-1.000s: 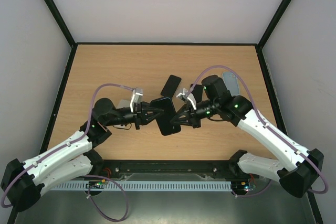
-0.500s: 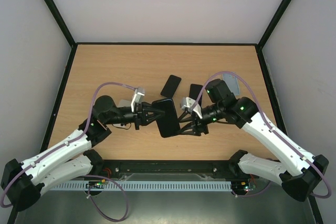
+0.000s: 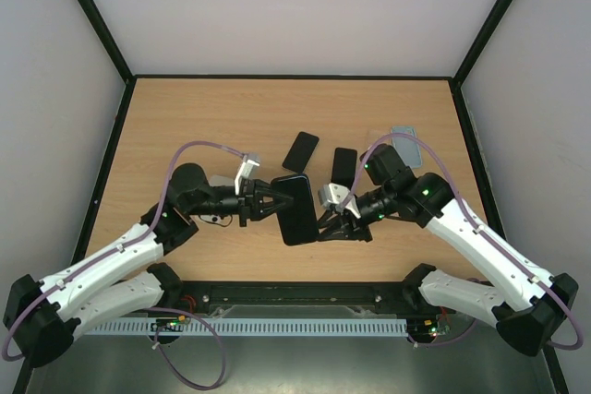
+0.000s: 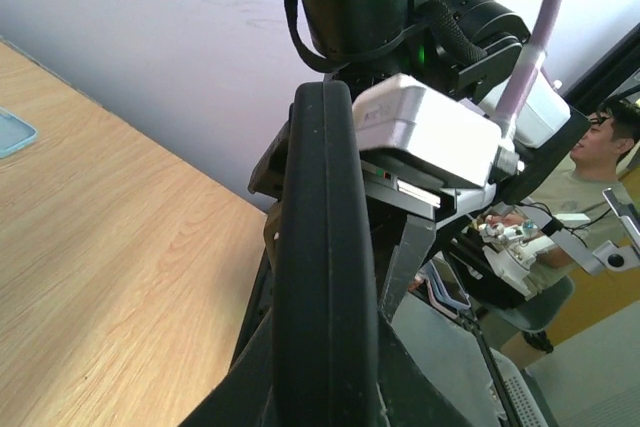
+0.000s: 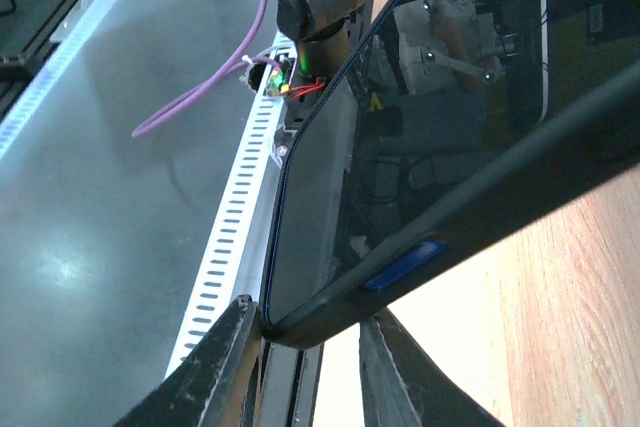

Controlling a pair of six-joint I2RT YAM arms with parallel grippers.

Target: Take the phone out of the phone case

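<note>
A black phone case (image 3: 295, 209) with the phone inside is held off the table between both arms. My left gripper (image 3: 275, 205) is shut on its left edge. In the left wrist view the case (image 4: 325, 247) stands edge-on between the fingers (image 4: 412, 247). My right gripper (image 3: 325, 225) is at the case's near right corner. In the right wrist view the phone's dark glass (image 5: 450, 97) sits in the case (image 5: 480, 217), which has a blue side button (image 5: 405, 265). That corner lies between my right gripper's (image 5: 305, 347) fingers (image 5: 228, 367), which are still part open.
Two dark phones (image 3: 300, 149) lie flat behind the grippers (image 3: 343, 165). Clear cases (image 3: 406, 140) lie at the back right, and one shows in the left wrist view (image 4: 10, 132). A black frame borders the wooden table (image 3: 185, 117).
My right gripper has slid toward the near corner of the case, opened, then narrowed around that corner. The left gripper has kept its hold and shifted slightly right.
</note>
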